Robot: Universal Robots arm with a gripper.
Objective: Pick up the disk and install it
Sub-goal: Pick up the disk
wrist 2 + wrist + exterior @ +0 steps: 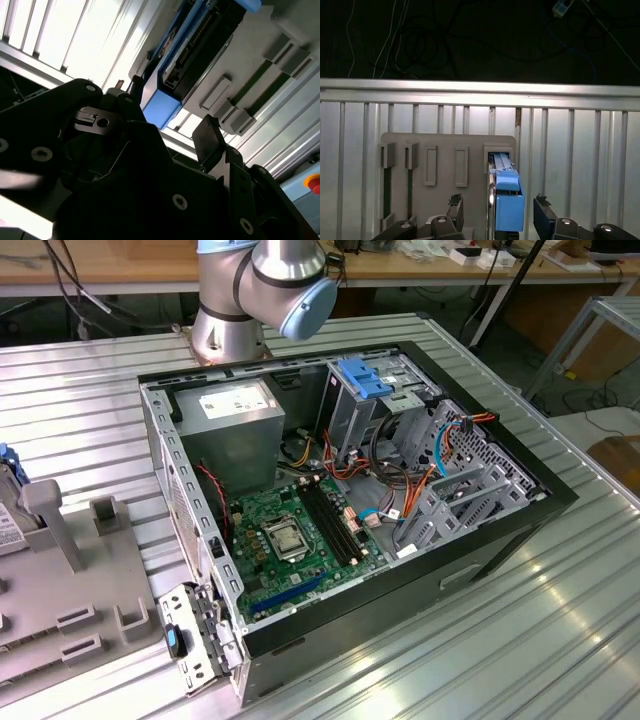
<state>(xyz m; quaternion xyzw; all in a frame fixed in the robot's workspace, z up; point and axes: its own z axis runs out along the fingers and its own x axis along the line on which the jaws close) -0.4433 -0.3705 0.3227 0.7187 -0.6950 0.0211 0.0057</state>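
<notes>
While the end effector (498,207) straddles the disk (509,210), the holder (445,145) hides its base.

Ribbed aluminium bench (560,620), bright glare on its slats. Wooden desk (120,270) along the far side, dark cables (62,285) hanging beneath. Metal frame (570,345) at the exterior view's right, pale floor (575,415) under it.

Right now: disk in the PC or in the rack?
In the rack: disk stands on edge in a slot, gripper open around it.
</notes>
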